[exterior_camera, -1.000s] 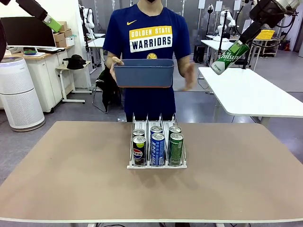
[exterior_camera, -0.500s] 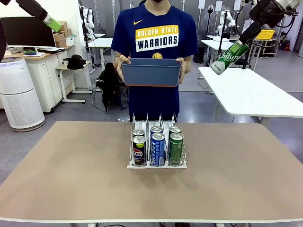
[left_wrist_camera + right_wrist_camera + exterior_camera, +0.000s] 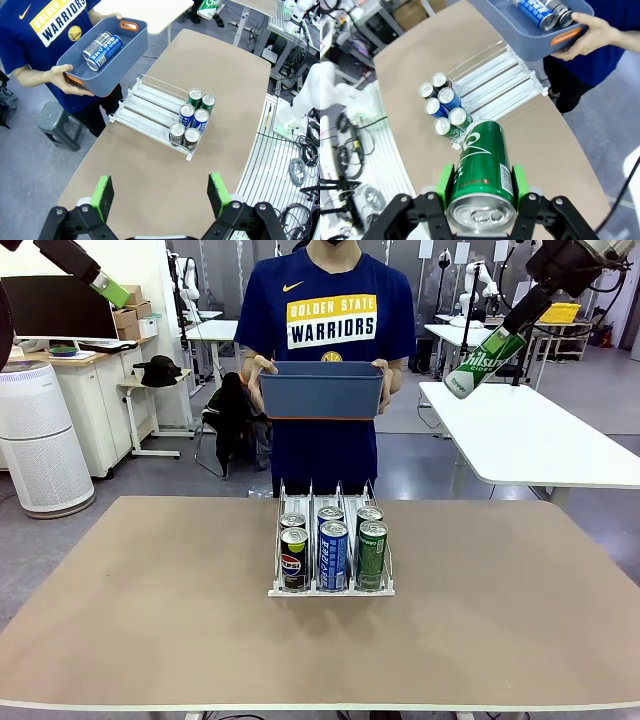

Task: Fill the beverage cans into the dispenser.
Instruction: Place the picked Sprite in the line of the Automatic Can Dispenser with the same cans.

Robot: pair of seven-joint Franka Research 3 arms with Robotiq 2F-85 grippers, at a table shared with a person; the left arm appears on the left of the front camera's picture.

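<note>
Green can [image 3: 482,170] sits clamped in the right gripper [image 3: 481,185], high and well apart from the dispenser [image 3: 150,106], probably staged for loading, while the left gripper [image 3: 161,194] hangs open.

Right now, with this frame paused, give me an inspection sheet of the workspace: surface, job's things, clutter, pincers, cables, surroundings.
Surface: brown table, no spills seen.
Job's things: dispenser mid-table, six cans upright at its front, two per lane; green can aloft; two more cans lying in the blue bin that the person holds beyond the far edge.
Clutter: nothing seen.
Pincers: left pincer open and empty, high over the table; right pincer shut on the green can.
Cables: loose cables on the floor beside the table.
Surroundings: white table, air purifier.
</note>
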